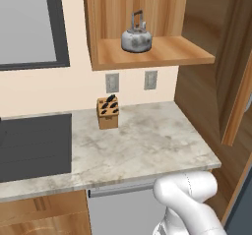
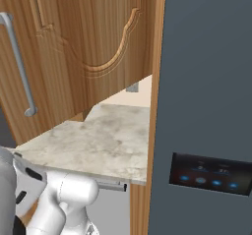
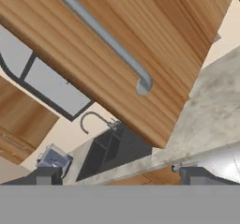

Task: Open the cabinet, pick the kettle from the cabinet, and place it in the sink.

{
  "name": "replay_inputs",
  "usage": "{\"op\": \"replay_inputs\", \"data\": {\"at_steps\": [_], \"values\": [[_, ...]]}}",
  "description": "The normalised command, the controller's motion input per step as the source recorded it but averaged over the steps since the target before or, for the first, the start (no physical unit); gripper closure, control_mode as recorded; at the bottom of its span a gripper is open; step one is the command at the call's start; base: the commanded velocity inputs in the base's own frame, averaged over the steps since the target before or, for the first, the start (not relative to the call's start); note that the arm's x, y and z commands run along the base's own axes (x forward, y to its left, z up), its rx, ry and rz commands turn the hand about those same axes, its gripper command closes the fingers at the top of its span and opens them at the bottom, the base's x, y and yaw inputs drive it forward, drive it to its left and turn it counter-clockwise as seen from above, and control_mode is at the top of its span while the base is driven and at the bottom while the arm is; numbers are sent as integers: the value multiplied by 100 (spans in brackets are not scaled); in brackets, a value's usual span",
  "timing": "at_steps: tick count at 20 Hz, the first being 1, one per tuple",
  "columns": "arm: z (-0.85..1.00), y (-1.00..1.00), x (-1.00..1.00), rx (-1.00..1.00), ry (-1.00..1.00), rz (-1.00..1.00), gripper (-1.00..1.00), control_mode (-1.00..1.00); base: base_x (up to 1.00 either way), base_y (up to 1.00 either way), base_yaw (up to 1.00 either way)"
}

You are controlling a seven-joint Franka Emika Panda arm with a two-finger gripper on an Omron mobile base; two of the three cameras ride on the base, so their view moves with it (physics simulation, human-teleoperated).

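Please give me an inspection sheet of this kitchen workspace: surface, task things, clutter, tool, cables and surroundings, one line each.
Surface: marble counter, mostly bare.
Job's things: cabinet door swung open; kettle upright on the pale shelf; black sink at the counter's left, with its faucet.
Clutter: knife block by the back wall.
Grippers: tool open, holding nothing, near the door's bar handle without touching it.
Cables: nothing seen.
Surroundings: two wall outlets, window, dark panel with blue lights.

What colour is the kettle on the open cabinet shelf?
Silver-grey metal with a dark arched handle: the small squat kettle on the pale wood shelf, clearest in the left base view.
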Motion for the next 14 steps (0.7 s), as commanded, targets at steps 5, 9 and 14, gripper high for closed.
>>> {"op": "replay_inputs", "data": {"at_steps": [5, 9, 14], "values": [[-1, 25, -16, 5, 14, 0, -100, -100, 0, 0, 0], [-4, 30, -13, 7, 5, -4, -100, -100, 0, 0, 0], [-9, 36, -2, 4, 0, -7, -100, -100, 0, 0, 0]]}}
